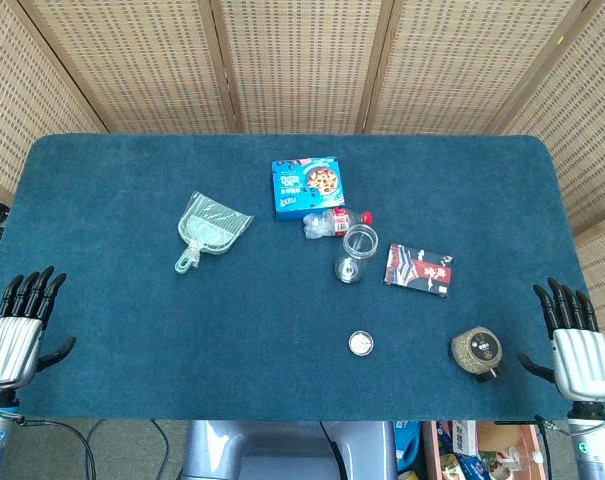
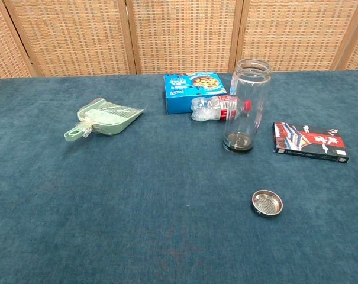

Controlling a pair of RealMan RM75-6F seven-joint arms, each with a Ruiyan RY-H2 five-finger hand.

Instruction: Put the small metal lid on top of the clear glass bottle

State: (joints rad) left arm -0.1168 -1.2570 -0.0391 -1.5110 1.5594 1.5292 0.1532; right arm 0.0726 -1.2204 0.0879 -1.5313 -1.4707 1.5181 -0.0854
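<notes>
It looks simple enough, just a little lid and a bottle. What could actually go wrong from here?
The small metal lid lies flat and low on the cloth, so the fingers of the right hand may slide over it rather than pinch it. The clear glass bottle stands tall, narrow and upright; a nudge while placing the lid could tip it. A crushed plastic bottle lies right behind it and a dark packet beside it, leaving little room.

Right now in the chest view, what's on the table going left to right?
Dustpan → blue box → crushed plastic bottle → glass bottle → metal lid → dark red packet. Neither hand shows in this view.
</notes>
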